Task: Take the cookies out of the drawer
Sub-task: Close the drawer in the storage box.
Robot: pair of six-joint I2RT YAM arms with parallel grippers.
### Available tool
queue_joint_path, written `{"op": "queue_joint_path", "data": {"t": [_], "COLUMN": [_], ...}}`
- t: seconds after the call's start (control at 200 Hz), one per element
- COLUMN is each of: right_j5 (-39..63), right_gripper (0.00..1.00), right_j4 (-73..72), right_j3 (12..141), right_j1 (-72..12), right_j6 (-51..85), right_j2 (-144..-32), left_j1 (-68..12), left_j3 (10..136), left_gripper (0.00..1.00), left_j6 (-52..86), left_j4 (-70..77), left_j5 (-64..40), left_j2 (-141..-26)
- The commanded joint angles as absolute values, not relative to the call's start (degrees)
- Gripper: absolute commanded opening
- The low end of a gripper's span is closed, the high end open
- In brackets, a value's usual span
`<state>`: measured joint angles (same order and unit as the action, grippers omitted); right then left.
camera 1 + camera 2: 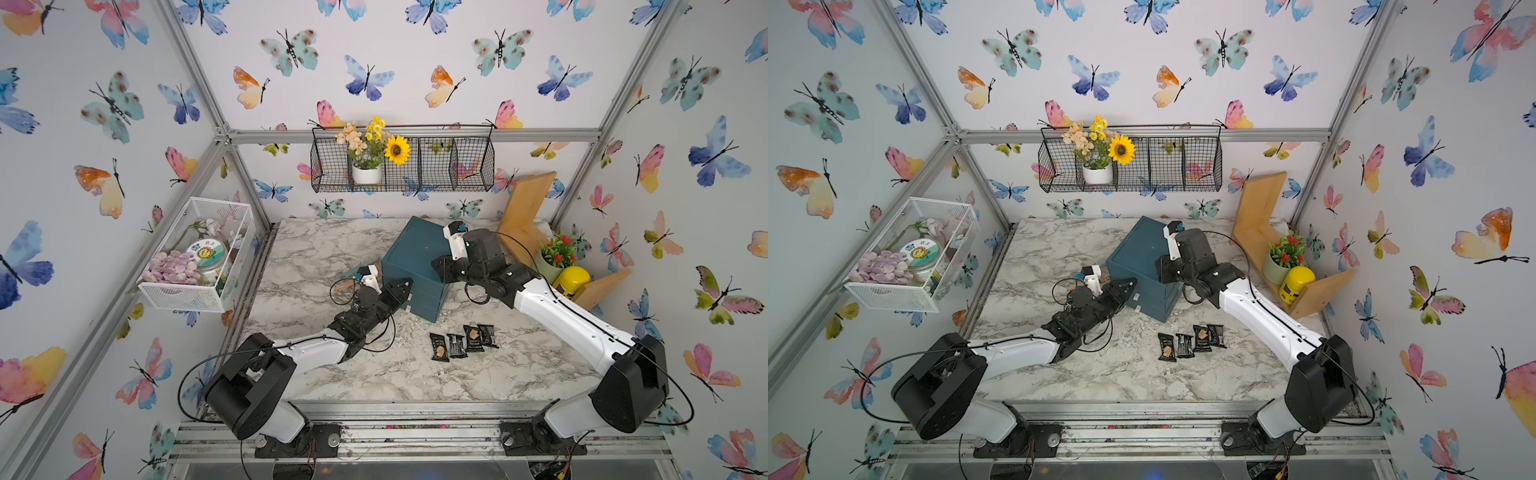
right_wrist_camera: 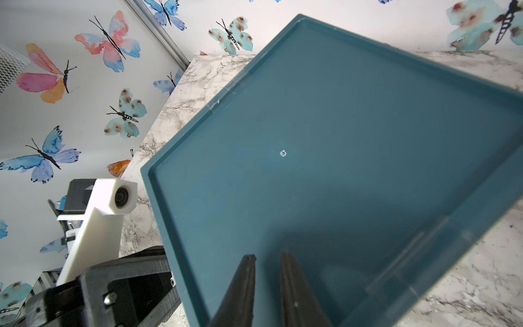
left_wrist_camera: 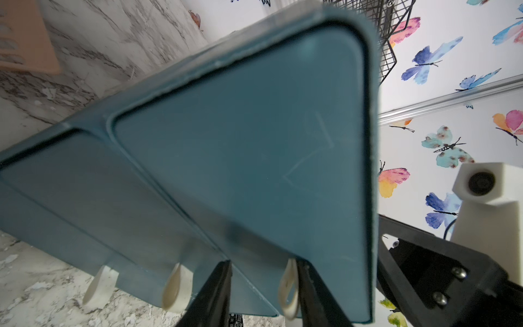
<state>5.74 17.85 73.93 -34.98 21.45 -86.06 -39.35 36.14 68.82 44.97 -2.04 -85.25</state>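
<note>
Several black cookies packets [image 1: 463, 345] [image 1: 1192, 343] lie in a row on the marble table in front of the teal drawer cabinet [image 1: 411, 253] [image 1: 1133, 249]. Its drawer fronts [image 3: 240, 127] sit flush, each with a white loop handle. My left gripper [image 1: 409, 287] [image 1: 1133, 286] [image 3: 263, 271] is at the cabinet front, open. One loop handle [image 3: 288, 286] lies against the inside of one finger. My right gripper [image 1: 435, 265] [image 1: 1158, 266] [image 2: 267, 257] rests over the cabinet top [image 2: 325, 155], jaws slightly apart with nothing between them. I see no cookies inside a drawer.
A wooden corner shelf [image 1: 528, 208] at the back right holds a potted plant [image 1: 557, 253] and a yellow jar [image 1: 571, 280]. A white mesh basket [image 1: 195, 257] hangs on the left wall and a black wire basket [image 1: 403, 162] on the back wall. A peach slotted object [image 3: 28, 42] lies left of the cabinet.
</note>
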Motion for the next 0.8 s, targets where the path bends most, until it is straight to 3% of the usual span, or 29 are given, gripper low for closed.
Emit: {"op": "queue_joint_path", "data": {"t": [0.0,0.39,0.651,0.796], "right_j5": [4.0,6.9,9.6,12.3], "right_gripper": [0.21,0.25,0.26,0.27], "right_j4": [24.6,19.9,16.1,10.9], "right_j3": [74.2,73.7,71.8,68.0], "right_j1": [-35.4,-35.4,-35.4,-35.6], "right_j6": [21.2,21.4,21.7,22.0], "right_j2": [-87.9,-83.9,-80.5,-76.7], "left_j1": [-39.0,-41.6,-40.9,-40.1], "left_j3": [37.0,22.1,19.8,21.7], "left_gripper": [0.43,0.48,0.6,0.62], "left_j6": [68.5,69.0,70.0,72.4], "left_j4": [45.1,52.2,70.7,76.8], "left_j5": [-3.5,0.9,-5.8,-7.8], "left_j2": [-85.4,-77.0,-85.1,-91.4]}}
